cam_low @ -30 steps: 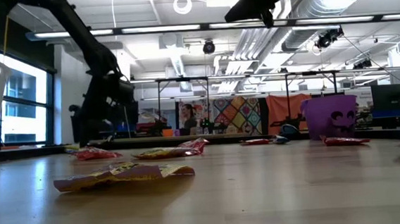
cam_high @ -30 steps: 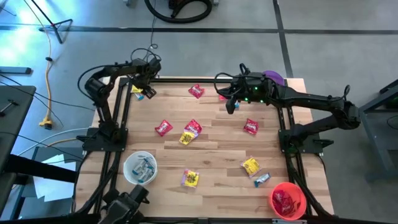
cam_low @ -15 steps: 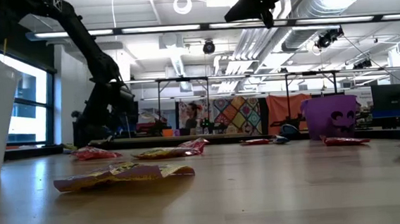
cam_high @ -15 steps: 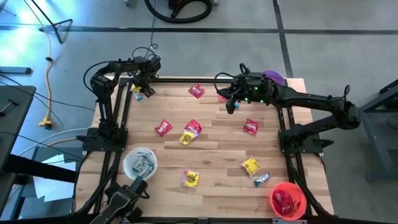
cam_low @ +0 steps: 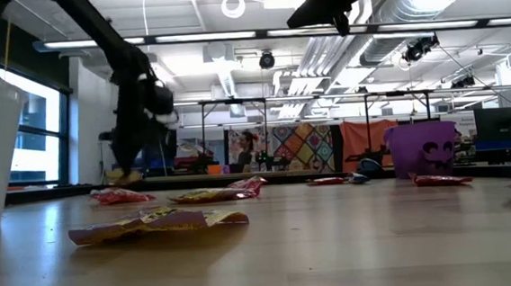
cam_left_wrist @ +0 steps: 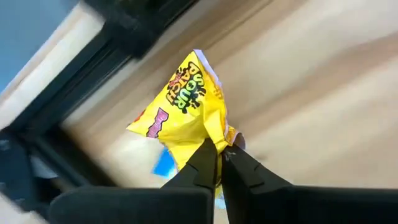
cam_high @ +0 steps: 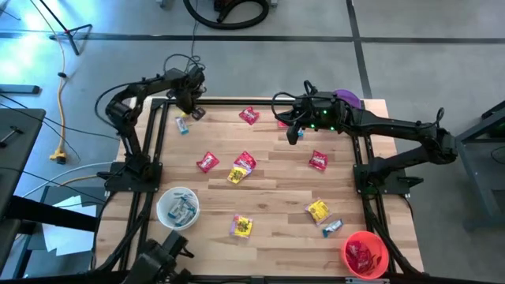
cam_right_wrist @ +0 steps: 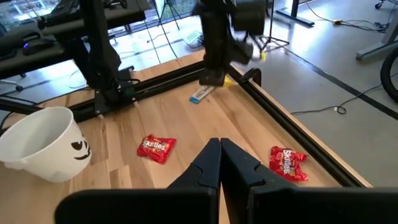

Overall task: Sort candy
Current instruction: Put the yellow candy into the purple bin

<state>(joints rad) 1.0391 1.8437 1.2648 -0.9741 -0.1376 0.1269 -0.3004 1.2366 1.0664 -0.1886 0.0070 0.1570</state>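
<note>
At the far left corner of the table (cam_high: 268,197), the left pincer (cam_left_wrist: 219,163) is clamped on a yellow candy (cam_left_wrist: 186,106), lifted just above the wood; a light blue candy (cam_high: 183,125) lies just beside and below it. The right pincer (cam_high: 293,136) hangs closed and empty, well apart, near the purple bowl (cam_high: 349,99), with red candy (cam_right_wrist: 155,149) below.

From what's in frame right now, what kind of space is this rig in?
Probably an open lab or workshop: exposed ceiling ducts, rows of workbenches behind the pale wooden table, and a bare concrete floor with a loose yellow cable.
</note>
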